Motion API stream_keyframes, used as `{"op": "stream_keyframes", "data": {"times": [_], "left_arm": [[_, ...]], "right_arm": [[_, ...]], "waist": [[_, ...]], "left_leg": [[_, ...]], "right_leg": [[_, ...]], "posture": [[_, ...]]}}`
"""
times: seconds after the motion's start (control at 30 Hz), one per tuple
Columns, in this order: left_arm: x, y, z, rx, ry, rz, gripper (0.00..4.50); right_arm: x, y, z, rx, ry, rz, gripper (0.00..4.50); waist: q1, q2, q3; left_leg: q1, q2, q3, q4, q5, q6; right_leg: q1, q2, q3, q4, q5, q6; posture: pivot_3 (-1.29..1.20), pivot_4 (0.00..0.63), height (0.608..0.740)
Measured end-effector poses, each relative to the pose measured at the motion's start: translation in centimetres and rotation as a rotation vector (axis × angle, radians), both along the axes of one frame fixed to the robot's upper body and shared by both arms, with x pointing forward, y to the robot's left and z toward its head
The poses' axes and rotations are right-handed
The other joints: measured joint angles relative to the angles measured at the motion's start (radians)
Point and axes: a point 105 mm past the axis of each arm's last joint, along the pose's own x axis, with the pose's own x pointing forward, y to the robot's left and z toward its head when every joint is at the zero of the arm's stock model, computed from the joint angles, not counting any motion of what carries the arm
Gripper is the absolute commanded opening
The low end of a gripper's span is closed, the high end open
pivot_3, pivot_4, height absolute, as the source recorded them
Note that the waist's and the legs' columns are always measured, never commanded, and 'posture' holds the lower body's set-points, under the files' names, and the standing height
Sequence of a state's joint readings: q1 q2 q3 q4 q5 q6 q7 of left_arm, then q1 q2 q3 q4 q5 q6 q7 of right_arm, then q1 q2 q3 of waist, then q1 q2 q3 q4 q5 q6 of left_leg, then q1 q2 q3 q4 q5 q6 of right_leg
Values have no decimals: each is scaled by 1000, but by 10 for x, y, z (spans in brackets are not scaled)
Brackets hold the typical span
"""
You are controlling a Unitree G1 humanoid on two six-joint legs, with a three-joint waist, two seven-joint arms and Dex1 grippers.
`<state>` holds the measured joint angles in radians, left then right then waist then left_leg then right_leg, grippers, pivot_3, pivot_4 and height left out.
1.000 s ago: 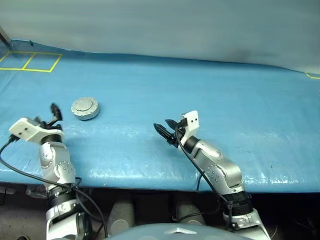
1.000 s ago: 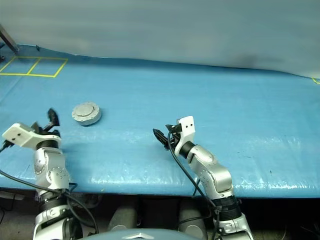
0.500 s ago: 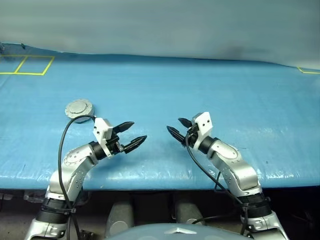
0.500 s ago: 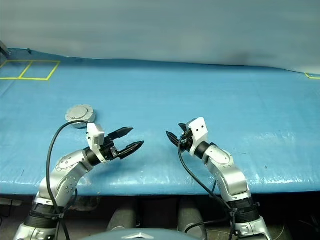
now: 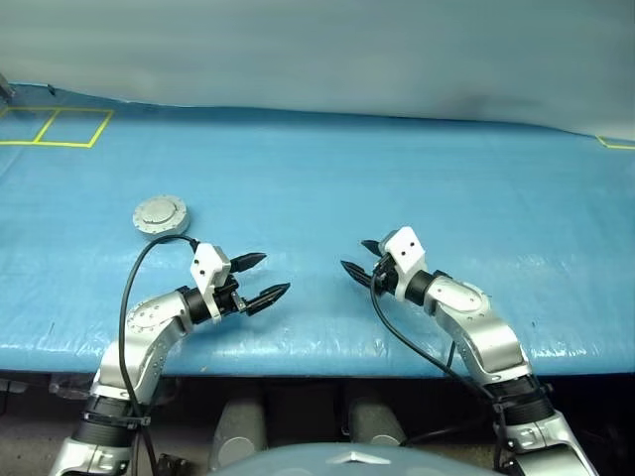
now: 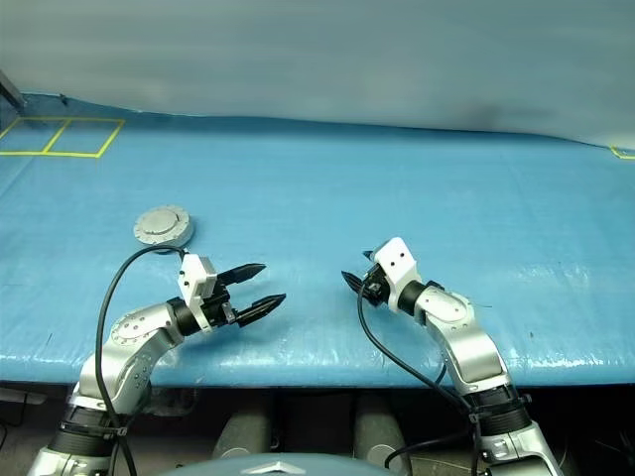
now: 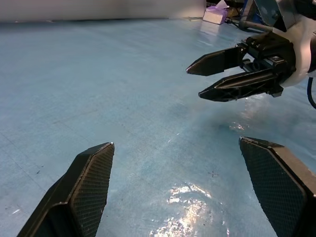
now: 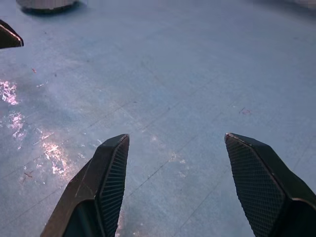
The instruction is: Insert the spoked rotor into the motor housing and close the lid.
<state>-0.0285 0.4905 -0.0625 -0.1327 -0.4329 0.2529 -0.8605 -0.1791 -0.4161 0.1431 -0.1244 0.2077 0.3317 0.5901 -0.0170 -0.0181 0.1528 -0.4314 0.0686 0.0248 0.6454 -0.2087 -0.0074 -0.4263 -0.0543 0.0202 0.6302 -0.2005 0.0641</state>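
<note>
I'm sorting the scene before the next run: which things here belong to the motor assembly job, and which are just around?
Job:
- motor housing with the lid shut on top
- left gripper, open, empty
- right gripper, open, empty

Just around:
- blue table cover
- yellow tape squares

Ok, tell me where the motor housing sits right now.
The motor housing, lid closed, sits on the blue table at the robot's left, just beyond the left hand, untouched.

Bare blue table (image 5: 417,188) (closed motor housing (image 5: 160,214) far left).
</note>
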Motion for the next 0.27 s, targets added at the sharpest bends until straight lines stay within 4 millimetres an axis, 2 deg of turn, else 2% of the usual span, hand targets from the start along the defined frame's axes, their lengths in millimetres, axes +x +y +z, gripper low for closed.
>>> {"op": "stream_keyframes", "data": {"times": [0.27], "left_arm": [[2,6,2,40,-32,-10,4400]], "right_arm": [[-4,-3,2,46,15,22,3257]], "waist": [[7,0,0]], "left_leg": [[0,0,0,1,0,0]], "right_leg": [[1,0,0,0,0,0]], "posture": [[0,150,740]]}}
